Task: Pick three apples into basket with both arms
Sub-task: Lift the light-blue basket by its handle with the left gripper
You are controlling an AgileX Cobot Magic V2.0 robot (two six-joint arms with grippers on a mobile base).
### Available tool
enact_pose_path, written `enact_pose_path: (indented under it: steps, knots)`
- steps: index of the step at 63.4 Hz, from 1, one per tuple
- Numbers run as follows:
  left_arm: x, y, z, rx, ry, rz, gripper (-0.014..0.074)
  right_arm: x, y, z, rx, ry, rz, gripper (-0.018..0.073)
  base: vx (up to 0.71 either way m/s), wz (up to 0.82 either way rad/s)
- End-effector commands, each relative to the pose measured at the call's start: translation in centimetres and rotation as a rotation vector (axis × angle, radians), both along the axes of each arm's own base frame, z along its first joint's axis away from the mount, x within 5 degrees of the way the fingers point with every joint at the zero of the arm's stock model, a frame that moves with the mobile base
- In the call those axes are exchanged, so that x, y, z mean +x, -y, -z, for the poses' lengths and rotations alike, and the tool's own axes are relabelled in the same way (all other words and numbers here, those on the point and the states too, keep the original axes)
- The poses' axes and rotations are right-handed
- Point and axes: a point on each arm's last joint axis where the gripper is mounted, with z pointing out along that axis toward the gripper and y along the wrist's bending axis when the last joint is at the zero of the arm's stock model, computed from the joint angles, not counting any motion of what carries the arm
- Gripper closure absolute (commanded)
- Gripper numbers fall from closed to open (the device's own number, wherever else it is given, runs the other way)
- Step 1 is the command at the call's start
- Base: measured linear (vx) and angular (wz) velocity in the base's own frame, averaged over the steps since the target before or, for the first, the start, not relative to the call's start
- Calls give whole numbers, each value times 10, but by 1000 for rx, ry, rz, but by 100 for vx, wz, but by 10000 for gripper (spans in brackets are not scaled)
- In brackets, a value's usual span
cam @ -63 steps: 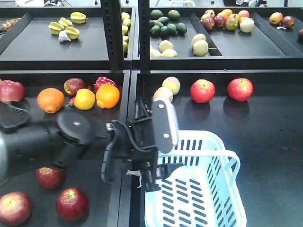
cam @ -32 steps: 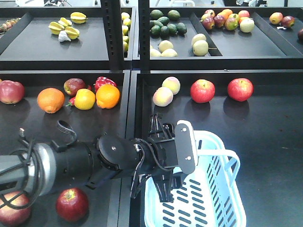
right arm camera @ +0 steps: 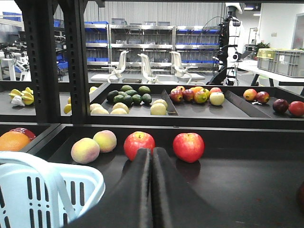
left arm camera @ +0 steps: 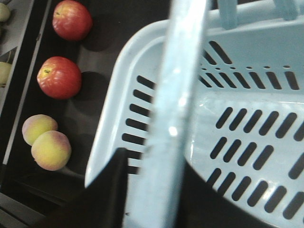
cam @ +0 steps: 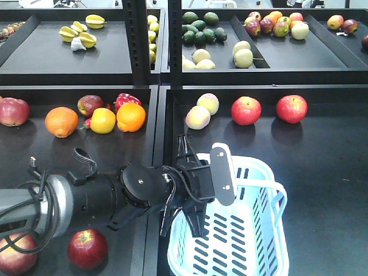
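The basket (cam: 253,165) looks empty, so no apple is in yet and all three are left to do. The left arm (cam: 103,198) reaches over to the basket. Its fingers (left arm camera: 111,185) sit on both sides of the basket's handle (left arm camera: 175,109) and look clamped on it. The right arm's fingers (right arm camera: 142,180) are pressed together, holding nothing, to the right of the basket. Two dark-red apples (cam: 87,248) (cam: 11,259) lie left of the basket. I cannot see a third.

The basket (cam: 270,241) is pale blue-white, with rows of dark vertical slots. The apple (cam: 87,248) at near left is deep red with faint yellowish specks, and the left arm (cam: 98,201) is black.
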Motion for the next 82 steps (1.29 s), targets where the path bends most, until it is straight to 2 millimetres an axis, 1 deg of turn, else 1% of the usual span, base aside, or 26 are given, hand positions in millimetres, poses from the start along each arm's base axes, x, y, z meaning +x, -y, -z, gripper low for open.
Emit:
enact_pose_path:
  steps: [1, 11, 16, 23, 31, 40, 46, 48, 59, 67, 75, 78, 82]
  knots:
    - [0, 0, -30, -67, 62, -21, 605, -1, 0, -2, -13, 68, 1, 568, 0, 0]
    - [-1, -3, -40, -86, 83, -34, 604, -1, 0, -2, -13, 68, 1, 568, 0, 0]
    - [-1, -7, -49, -109, 103, -60, 604, -1, 0, -2, -13, 68, 1, 568, 0, 0]
    - [-2, -15, -69, -174, 129, -132, 604, -1, 0, -2, -13, 68, 1, 568, 0, 0]
    - [-7, -26, -96, -230, 194, -170, 604, -1, 0, -2, -13, 68, 1, 568, 0, 0]
    - [-16, -45, -133, -274, 308, -199, 604, -1, 0, -2, -13, 68, 1, 568, 0, 0]
    - [-24, -56, -153, -273, 391, -197, 604, -1, 0, -2, -13, 68, 1, 568, 0, 0]
    - [-26, -60, -159, -264, 420, -194, 604, -1, 0, -2, -13, 68, 1, 568, 0, 0]
    - [-38, -80, -187, -333, 487, -244, 604, -1, 0, -2, -13, 68, 1, 568, 0, 0]
    - [-47, -93, -203, -380, 524, -277, 604, -1, 0, -2, -13, 68, 1, 568, 0, 0]
    - [-56, -104, -216, -429, 532, -289, 604, -1, 0, -2, -13, 68, 1, 568, 0, 0]
    - [-58, -106, -218, -446, 526, -296, 604, -1, 0, -2, -13, 68, 1, 568, 0, 0]
    - [-60, -109, -216, -447, 521, -309, 604, -1, 0, -2, -13, 68, 1, 568, 0, 0]
